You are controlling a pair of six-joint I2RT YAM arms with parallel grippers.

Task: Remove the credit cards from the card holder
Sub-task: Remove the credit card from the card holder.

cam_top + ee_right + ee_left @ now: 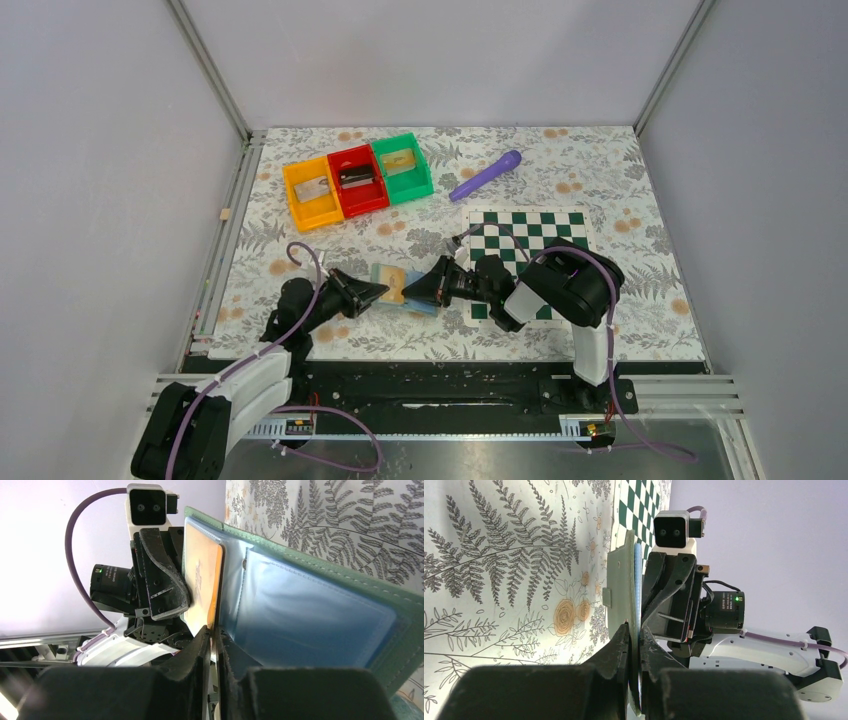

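The left fingers [619, 650] are clenched on one outer edge of the card holder [320, 615], which shows edge-on between them in the left wrist view. The right fingers [197, 647] are pressed nearly together around the lower edge of a tan credit card [202, 575], which sits on the panel beside the holder's fold. The holder is spread open with its light-blue panels and teal-green border showing. It hangs between the two sets of fingers, clear of the tabletop [620, 180]. From above, it is close to the middle of the near edge, just beside the near-left corner of the green-and-white chessboard [545, 232]. Towards the far-left corner stand an orange bin [312, 193], a red bin [357, 180] and a green bin [402, 168] in a touching row. A purple stick-shaped object [486, 175] lies between the green bin and the chessboard's far edge.
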